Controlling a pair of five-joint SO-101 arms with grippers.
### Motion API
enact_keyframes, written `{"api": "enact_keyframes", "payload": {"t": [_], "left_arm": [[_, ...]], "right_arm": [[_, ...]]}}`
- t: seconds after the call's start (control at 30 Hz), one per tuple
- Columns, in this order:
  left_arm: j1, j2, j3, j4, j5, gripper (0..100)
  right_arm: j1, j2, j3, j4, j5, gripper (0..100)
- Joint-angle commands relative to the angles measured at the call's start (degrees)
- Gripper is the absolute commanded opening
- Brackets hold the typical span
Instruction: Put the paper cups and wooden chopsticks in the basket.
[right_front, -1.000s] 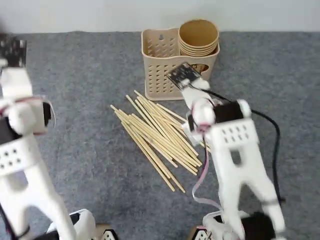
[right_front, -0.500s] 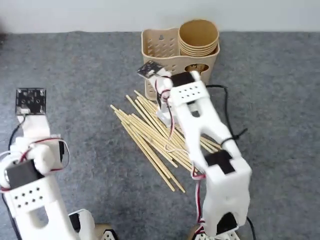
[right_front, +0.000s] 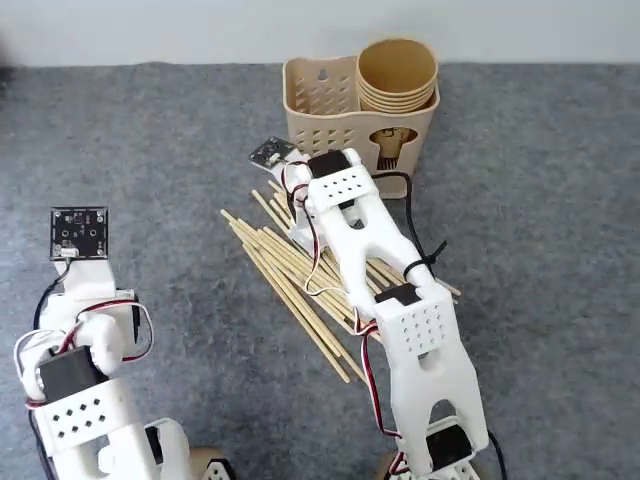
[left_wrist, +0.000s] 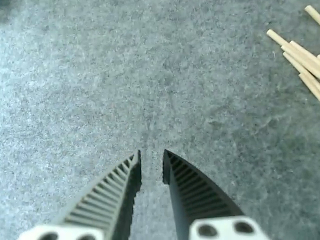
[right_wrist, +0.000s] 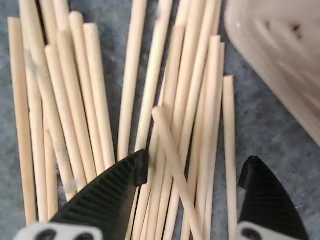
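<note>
Black ribbed fingers (right_wrist: 112, 192) of my right gripper (right_wrist: 192, 172) stand spread wide, with nothing between them. Directly beneath the gap lies the pile of wooden chopsticks (right_wrist: 165, 100). Most of the pale sticks run away from my fingertips side by side, and one lies slanted across the others right under the opening. I cannot tell whether my fingertips touch the sticks or hang just above them. Just beyond the far ends of the sticks, ahead of the gripper and towards one side, is a rounded lower corner of the beige basket (right_wrist: 280, 60). It sits close to the sticks.

From the high view, my right arm stretches across the chopsticks (right_front: 300, 290), which fan out on either side of it on the grey felt mat (right_front: 150, 150). The basket (right_front: 320, 130) stands upright just past my right wrist, with its perforated wall facing me. The paper cups (right_front: 397, 70) are stacked inside it, in the compartment ahead of the gripper and off to its right.

My left gripper (left_wrist: 151, 167) is well off to the left of all this. Its fingers are drawn almost together, leaving a thin slit, and they grip nothing. Bare mat (left_wrist: 150, 75) lies under and ahead of it. A few chopstick ends (left_wrist: 300, 55) lie far ahead and to its right.
</note>
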Motion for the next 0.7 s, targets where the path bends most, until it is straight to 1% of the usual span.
{"api": "enact_keyframes", "payload": {"t": [0.0, 0.13, 0.23, 0.37, 0.47, 0.67], "left_arm": [[0.3, -1.1, 0.2, -1.3, -0.3, 7], [0.4, -1.1, 1.7, -1.3, -0.2, 7], [0.4, -1.1, 2.8, -1.3, -0.2, 7], [0.4, -1.1, 3.8, -1.3, -0.1, 7], [0.4, -1.1, 4.8, -2.5, -0.1, 7], [0.4, -1.1, 6.9, -4.4, -0.1, 7]], "right_arm": [[-0.7, 0.7, -2.1, -0.2, 0.5, 27.5], [-0.8, 2.0, -2.1, -0.1, 0.7, 12.2], [-1.8, 2.0, -2.1, 1.5, 4.8, 5.6], [-3.7, 1.5, -2.3, 5.0, 7.6, 3.0], [-4.5, 1.1, -3.8, 6.9, 7.6, 0.9], [-4.4, 1.1, -7.3, 10.2, 7.6, 0.9]]}}
